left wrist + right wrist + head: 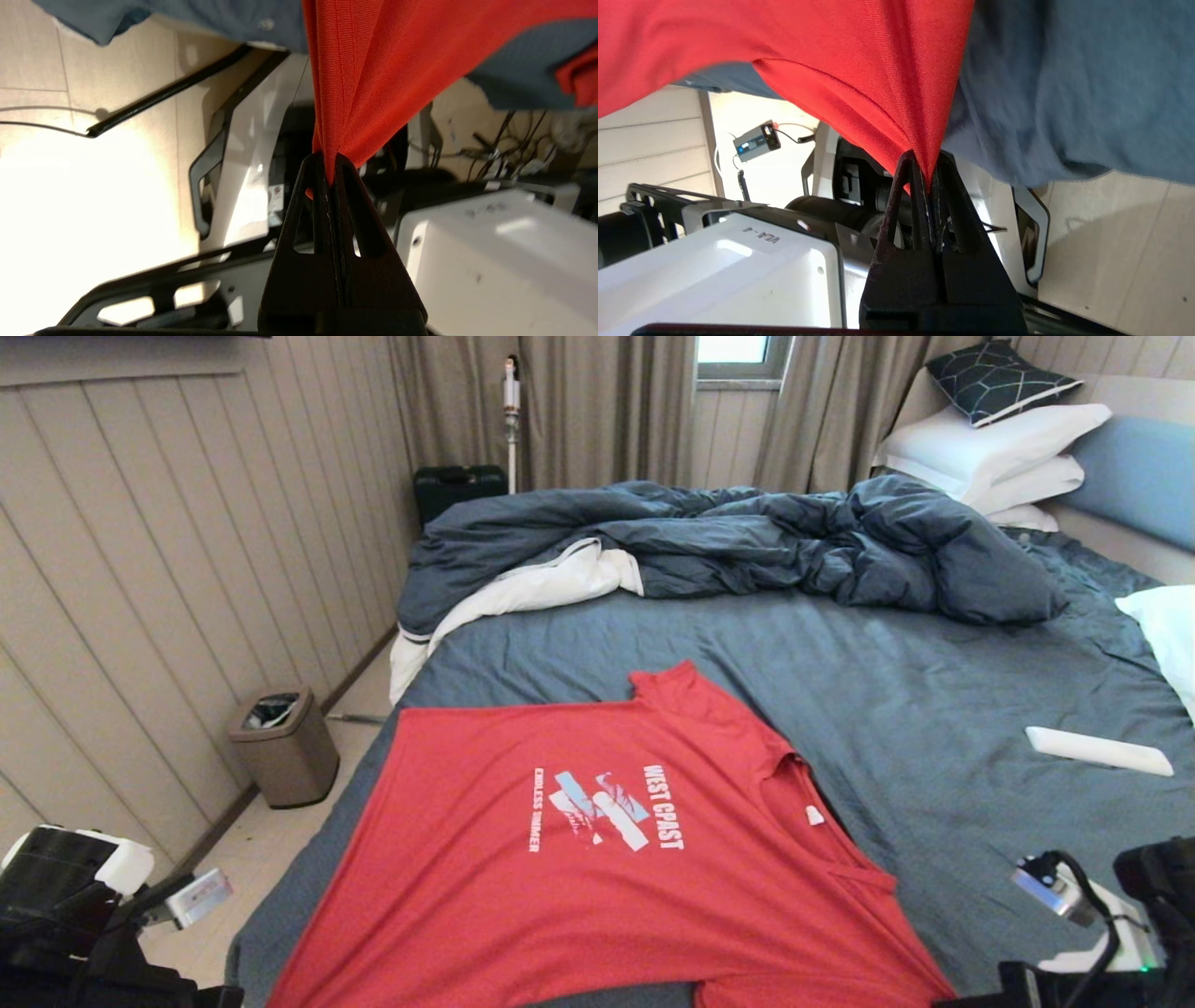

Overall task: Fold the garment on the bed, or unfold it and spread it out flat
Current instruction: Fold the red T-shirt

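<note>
The red T-shirt (579, 859) lies spread print-up on the slate-blue sheet of the bed (934, 709), collar toward the right and near edge hanging over the bed's front. Below that front edge my left gripper (330, 161) is shut on a bunched fold of the red cloth (373, 70), which stretches taut from the tips. My right gripper (928, 161) is likewise shut on a hemmed corner of the shirt (859, 60). Neither gripper's fingers show in the head view; only the arms' bodies appear at the bottom corners.
A rumpled dark blue duvet (747, 541) with white lining lies across the far half of the bed. White pillows (990, 457) stack at the headboard. A white remote-like bar (1097, 750) rests on the sheet at right. A bin (283, 747) stands on the floor at left.
</note>
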{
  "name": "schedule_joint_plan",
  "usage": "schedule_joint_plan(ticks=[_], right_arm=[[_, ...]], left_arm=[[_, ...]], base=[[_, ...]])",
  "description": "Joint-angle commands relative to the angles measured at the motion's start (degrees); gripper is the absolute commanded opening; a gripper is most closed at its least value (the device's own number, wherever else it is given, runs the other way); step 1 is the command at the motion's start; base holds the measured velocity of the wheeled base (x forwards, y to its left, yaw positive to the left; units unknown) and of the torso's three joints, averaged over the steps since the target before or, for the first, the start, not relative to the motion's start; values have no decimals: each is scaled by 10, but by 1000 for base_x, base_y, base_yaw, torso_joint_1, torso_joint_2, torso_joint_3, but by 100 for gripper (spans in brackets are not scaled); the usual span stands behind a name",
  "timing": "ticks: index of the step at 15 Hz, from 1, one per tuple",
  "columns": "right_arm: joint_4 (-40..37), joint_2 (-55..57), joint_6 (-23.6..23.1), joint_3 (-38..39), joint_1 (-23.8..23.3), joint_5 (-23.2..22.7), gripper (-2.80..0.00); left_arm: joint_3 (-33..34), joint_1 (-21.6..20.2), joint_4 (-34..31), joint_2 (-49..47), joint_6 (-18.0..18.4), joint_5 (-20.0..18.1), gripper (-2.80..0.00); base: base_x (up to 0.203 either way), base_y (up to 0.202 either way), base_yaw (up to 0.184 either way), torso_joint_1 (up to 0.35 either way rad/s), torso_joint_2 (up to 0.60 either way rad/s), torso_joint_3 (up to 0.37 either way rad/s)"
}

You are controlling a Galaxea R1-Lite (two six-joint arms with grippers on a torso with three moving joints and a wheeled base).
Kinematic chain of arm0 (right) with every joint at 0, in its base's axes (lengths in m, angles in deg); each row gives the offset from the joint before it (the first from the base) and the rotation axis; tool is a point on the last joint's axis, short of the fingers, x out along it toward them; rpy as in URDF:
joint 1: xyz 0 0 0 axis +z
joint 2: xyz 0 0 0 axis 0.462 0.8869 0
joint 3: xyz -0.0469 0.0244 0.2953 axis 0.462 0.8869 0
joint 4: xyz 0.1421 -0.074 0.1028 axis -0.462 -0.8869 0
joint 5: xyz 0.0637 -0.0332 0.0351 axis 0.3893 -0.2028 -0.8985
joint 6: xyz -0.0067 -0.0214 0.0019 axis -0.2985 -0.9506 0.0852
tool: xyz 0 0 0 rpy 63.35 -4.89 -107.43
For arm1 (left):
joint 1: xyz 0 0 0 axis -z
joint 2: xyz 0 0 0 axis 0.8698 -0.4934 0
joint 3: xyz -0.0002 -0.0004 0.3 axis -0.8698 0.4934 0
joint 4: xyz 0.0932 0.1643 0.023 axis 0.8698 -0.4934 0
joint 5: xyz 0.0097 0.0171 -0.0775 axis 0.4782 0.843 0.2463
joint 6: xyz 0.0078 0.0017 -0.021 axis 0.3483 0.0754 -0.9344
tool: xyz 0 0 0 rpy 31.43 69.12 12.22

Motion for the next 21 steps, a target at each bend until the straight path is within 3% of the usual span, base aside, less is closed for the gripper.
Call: schedule_joint_plan(ticks=[1, 12, 17, 21], right_arm=[[-16, -15, -8, 2, -10, -1, -280], [-69, -78, -24, 23, -9, -2, -280], [-86, -55, -20, -62, -7, -4, -280], [-96, 36, -20, -123, -4, -4, -280]], left_arm=[[-1, -1, -18, 21, 6, -1, -280], [-5, -1, -64, 56, 9, -1, -280], [-88, -1, -78, 32, 6, -1, -280], [-151, -5, -95, -34, 7, -2, -280]], base=[[0, 0, 0, 0, 0, 0], [0, 0, 0, 0, 0, 0], [0, 0, 0, 0, 0, 0], [0, 0, 0, 0, 0, 0]])
